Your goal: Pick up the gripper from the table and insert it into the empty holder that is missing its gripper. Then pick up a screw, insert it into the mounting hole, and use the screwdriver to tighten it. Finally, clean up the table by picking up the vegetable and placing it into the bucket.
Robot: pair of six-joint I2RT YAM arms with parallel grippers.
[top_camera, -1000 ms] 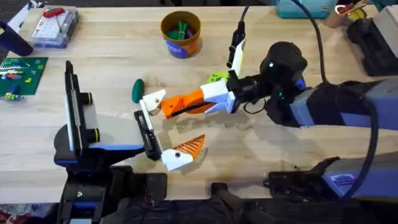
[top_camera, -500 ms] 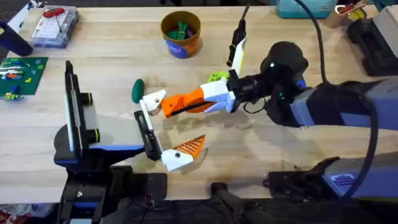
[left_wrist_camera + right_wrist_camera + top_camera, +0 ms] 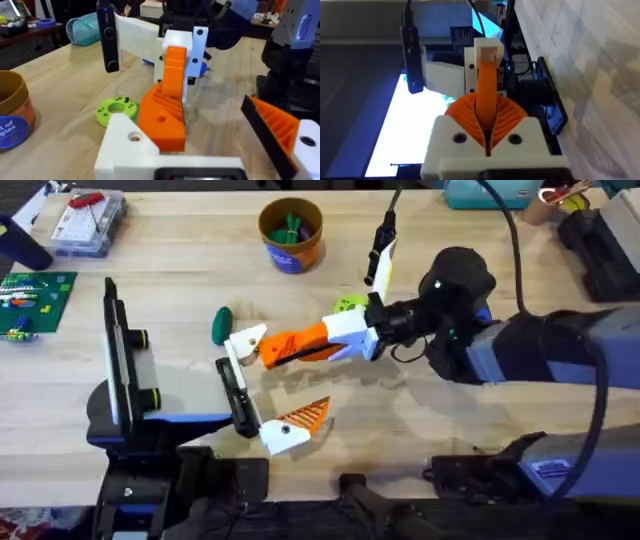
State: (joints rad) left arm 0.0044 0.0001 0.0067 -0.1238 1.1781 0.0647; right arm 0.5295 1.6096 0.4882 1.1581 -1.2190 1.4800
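The gripper [image 3: 285,346], a small orange wedge, is held in my right gripper [image 3: 312,345], whose ribbed orange pads [image 3: 512,114] are shut on it. Its wide end [image 3: 161,120] rests against the holder [image 3: 245,338], the white pointed block [image 3: 127,145] on my left arm's black rail [image 3: 236,390]. I cannot tell whether it is fully seated. My left gripper [image 3: 265,388] stands open, with its ribbed orange finger [image 3: 305,415] far from the holder. The vegetable [image 3: 221,325] lies on the table just beyond the holder. The bucket [image 3: 291,235] stands at the back centre.
A lime green disc [image 3: 348,304] lies beside the right wrist. My right arm's black and white camera mount stands right of the bucket. A clear parts box [image 3: 88,222] and a green board [image 3: 35,295] sit at the far left.
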